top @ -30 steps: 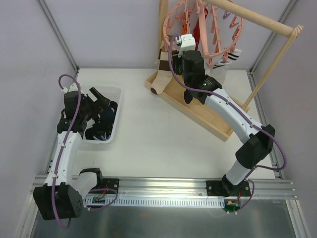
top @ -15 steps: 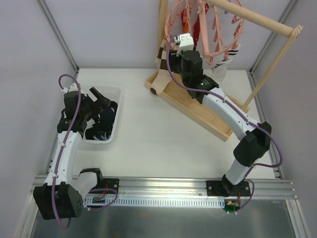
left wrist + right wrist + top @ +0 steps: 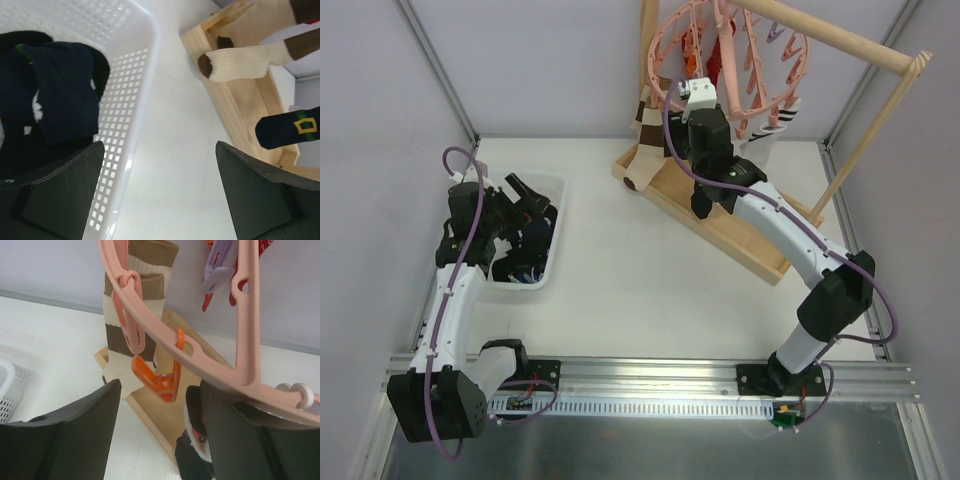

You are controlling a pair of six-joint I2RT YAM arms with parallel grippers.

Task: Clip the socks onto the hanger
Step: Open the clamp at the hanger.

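Note:
The pink ring hanger [image 3: 649, 62] hangs at the back. Its rim [image 3: 150, 325] crosses the right wrist view, carrying an orange clip [image 3: 162, 377]. My right gripper [image 3: 160, 387] is open just under that clip and holds nothing; from above it sits at the ring's near edge [image 3: 682, 92]. A dark sock [image 3: 195, 455] hangs beside its right finger, its top hidden. The same yellow-marked sock [image 3: 287, 132] dangles over the wooden tray [image 3: 702, 197]. More dark socks [image 3: 65, 95] lie in the white basket [image 3: 555, 215]. My left gripper [image 3: 160, 150] is open and empty over the basket's right rim [image 3: 523, 193].
A brown-and-white striped sock [image 3: 645, 125] hangs from the hanger's left side [image 3: 140, 290]. Red socks [image 3: 720, 55] hang further back. The pale wooden stand's tray [image 3: 740, 245] lies under the hanger and its rod [image 3: 840, 40] crosses above. Grey walls close in both sides.
My right gripper has opened and drawn back a little below the ring. The hanger has swung slightly. The left arm has barely moved.

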